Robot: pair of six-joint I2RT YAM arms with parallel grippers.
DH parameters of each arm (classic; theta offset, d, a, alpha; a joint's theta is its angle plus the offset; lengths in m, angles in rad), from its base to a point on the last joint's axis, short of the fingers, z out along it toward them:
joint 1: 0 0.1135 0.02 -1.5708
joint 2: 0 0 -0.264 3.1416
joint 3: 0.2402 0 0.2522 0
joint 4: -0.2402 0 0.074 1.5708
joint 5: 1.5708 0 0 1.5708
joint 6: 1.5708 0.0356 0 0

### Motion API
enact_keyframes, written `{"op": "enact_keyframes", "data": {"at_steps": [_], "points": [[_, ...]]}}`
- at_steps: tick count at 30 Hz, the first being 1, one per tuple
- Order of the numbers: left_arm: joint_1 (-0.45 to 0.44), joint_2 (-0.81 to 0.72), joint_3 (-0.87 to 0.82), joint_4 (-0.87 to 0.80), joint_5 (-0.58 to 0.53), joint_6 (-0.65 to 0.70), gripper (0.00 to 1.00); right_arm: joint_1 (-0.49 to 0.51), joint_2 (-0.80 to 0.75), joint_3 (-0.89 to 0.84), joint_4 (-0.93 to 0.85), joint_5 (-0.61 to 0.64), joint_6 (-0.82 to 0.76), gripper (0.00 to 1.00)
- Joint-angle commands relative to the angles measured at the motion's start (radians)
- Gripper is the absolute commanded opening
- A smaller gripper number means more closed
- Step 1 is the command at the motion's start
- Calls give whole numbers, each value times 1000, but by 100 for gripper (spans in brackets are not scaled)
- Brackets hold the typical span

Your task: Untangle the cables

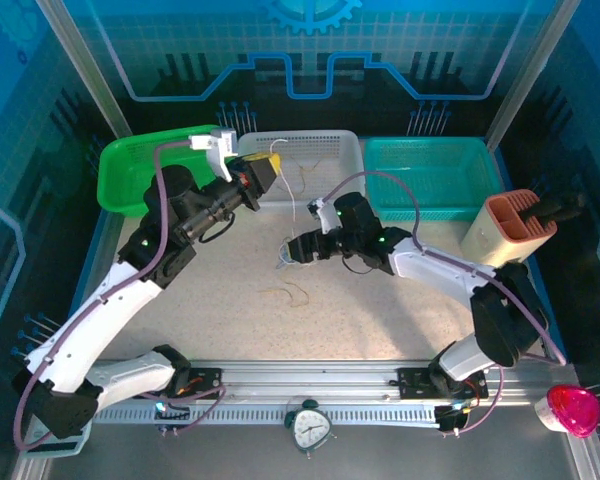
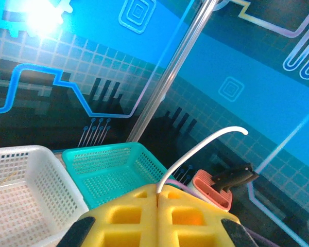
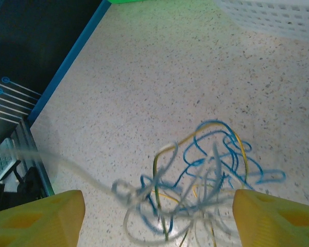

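Lab-style robot cell with blue circuit-pattern walls (image 1: 310,60)

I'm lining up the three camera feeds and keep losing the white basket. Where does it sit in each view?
Top external: the white basket stands at the back middle of the table, between the green basket and the teal basket.
Left wrist: lower left, with the teal basket to its right.
Right wrist: one corner at the top right edge.
Shared landmark: the speckled tabletop, which is the floor of the right wrist view.
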Motion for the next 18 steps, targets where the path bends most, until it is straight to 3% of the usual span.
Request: {"op": "enact_keyframes", "data": {"at_steps": [1,3,7,8,14,16,18], "points": [[-10,7,-1,55,19,-27,0,10,51,32,87,-15,33,74],[-14,12,7,59,24,-32,0,10,80,31,108,-20,40,65],[-16,22,41,56,33,-40,0,7,120,6,143,-18,59,24],[-16,24,51,53,35,-42,0,7,124,-4,151,-17,65,19],[-17,34,142,18,26,-5,0,3,128,-79,169,-2,74,15],[-16,36,179,10,14,14,0,2,131,-100,167,5,72,19],[-16,39,211,3,6,29,0,1,136,-102,166,11,74,30]]}}
